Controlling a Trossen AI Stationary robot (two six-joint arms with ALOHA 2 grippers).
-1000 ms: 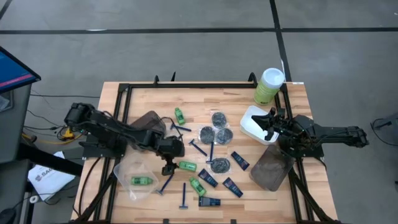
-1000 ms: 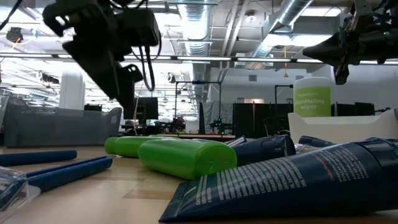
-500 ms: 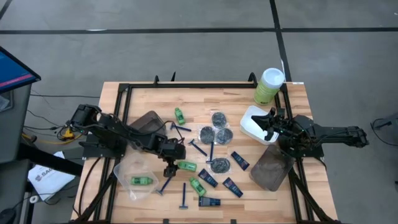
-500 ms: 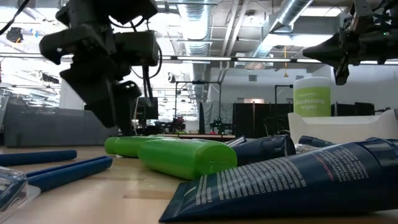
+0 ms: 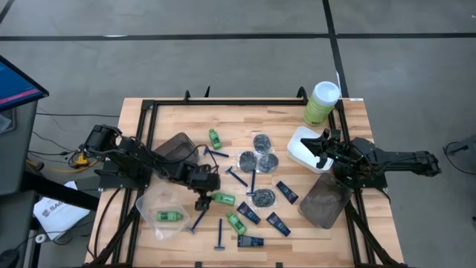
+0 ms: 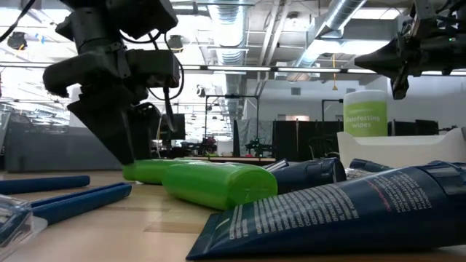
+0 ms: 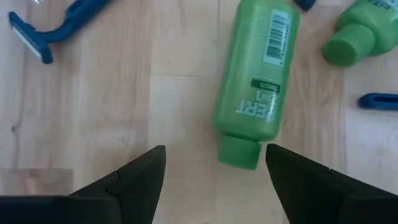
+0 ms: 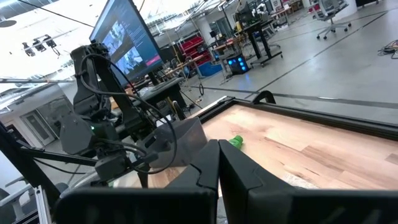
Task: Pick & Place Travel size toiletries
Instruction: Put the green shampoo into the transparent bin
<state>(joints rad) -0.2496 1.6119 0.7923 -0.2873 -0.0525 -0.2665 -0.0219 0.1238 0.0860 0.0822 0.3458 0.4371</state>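
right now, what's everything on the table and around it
green bottles: four, bright green, three mid-table, one in the clear tub
razors: about five, blue, scattered mid-table
packets: four, clear, a dark round thing in each, centre
tubes: four, dark blue, front right of centre
canister: one, pale green, white lid, far right corner
white tub: one, right side
smoky tubs: two, one left, one front right
clear tub: one, front left
left gripper: open, low over a green bottle's cap end
right gripper: shut, above the white tub
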